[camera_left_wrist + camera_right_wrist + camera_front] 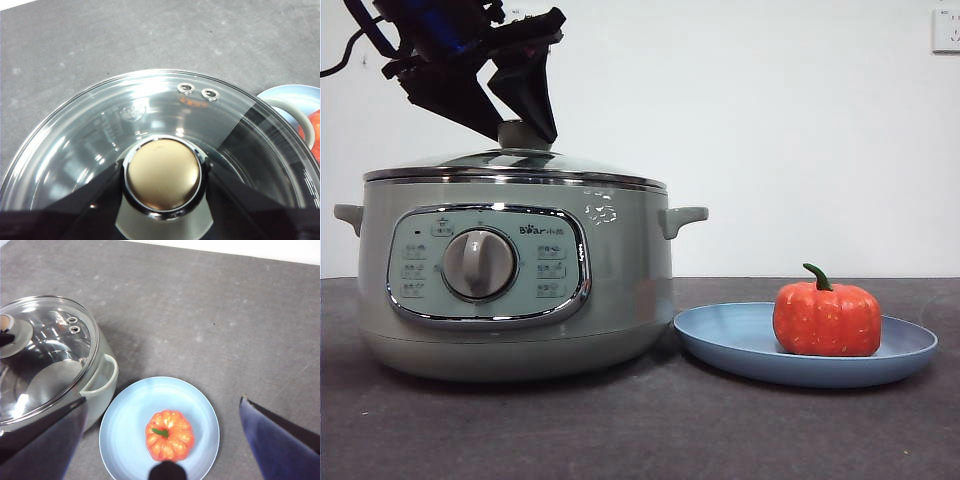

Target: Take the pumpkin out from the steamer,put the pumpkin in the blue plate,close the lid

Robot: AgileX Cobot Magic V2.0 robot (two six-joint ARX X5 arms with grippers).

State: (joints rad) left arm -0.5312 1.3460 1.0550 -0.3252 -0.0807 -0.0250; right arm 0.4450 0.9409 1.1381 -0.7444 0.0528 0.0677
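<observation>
My left end effector (162,182) has its jaws open around the lid's round knob (162,173). The lid (515,165) sits on the steamer (515,290): heavy, slick, breakable glass, so the knob is the only safe hold. My right end effector (160,440), spread wide, hovers above the pumpkin (169,435), light and glossy, on the blue plate (730,340) beside the steamer.

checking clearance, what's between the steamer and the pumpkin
Only the near part of the blue plate lies between the steamer and the pumpkin; the front view shows it, and the right wrist view shows the plate's bare surface there.
</observation>
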